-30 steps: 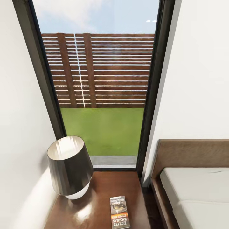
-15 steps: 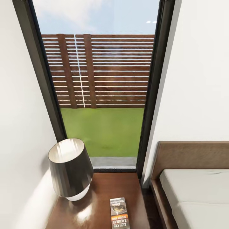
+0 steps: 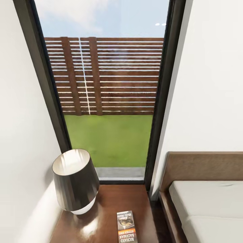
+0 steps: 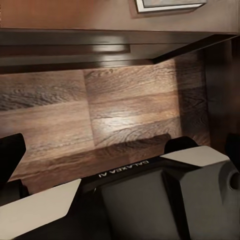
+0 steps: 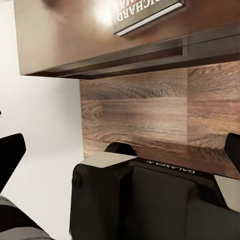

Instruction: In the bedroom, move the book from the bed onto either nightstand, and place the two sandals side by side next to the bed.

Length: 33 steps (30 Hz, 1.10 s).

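The book (image 3: 127,226) lies flat on the glossy dark-brown nightstand (image 3: 104,206), near its front edge, with the orange band and white lettering toward me. The bed (image 3: 202,167) stands just right of the nightstand, its off-white mattress bare. In the left wrist view the book's edge (image 4: 170,4) stops short of the nightstand's front edge, and my left gripper (image 4: 120,155) hangs low over the floor, open and holding nothing. My right gripper (image 5: 120,155) is open too, below the nightstand's front (image 5: 65,35) and the book (image 5: 147,14). The sandals are out of view.
A dark lamp (image 3: 76,180) stands at the nightstand's back left, close to the white wall. Behind is a tall dark-framed window (image 3: 108,101) showing fence and grass. Wood-plank floor (image 4: 125,110) lies in front of the nightstand, with my own dark base (image 4: 150,200) below the wrists.
The head view has crept upward, so nightstand, lamp, book and bed sit slightly lower in the picture. Nothing has moved itself.
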Available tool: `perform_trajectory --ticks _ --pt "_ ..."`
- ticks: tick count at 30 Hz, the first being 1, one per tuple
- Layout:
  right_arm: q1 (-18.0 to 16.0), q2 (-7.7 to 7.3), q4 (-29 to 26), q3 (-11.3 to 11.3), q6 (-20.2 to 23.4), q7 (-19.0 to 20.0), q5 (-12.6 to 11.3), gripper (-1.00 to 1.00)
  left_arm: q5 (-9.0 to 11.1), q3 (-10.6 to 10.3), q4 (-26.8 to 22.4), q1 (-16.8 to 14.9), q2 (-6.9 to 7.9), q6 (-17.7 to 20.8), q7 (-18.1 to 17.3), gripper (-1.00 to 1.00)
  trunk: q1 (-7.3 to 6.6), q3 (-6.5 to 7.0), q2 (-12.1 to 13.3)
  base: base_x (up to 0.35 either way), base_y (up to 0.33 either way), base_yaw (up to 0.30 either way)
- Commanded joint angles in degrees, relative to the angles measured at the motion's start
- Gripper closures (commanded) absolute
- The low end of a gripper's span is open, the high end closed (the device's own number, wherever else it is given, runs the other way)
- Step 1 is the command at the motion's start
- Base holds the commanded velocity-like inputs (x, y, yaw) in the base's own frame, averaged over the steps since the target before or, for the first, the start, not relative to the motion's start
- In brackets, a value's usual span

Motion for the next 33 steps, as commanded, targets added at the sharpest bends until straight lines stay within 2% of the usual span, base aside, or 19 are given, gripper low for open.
perform_trajectory --ticks 1,33 --pt "-0.08 0.01 0.14 0.47 0.19 0.27 -0.62 -1.00 0.54 -0.51 0.07 -0.04 0.01 -0.21 -0.17 -1.00 -0.23 0.12 0.38 0.000 0.000 0.000" --pt "-0.07 0.77 0.14 0.47 0.19 0.27 -0.64 -1.00 0.71 -0.52 0.07 -0.04 0.01 -0.21 -0.11 -1.00 -0.23 0.12 0.38 0.000 0.000 0.000"
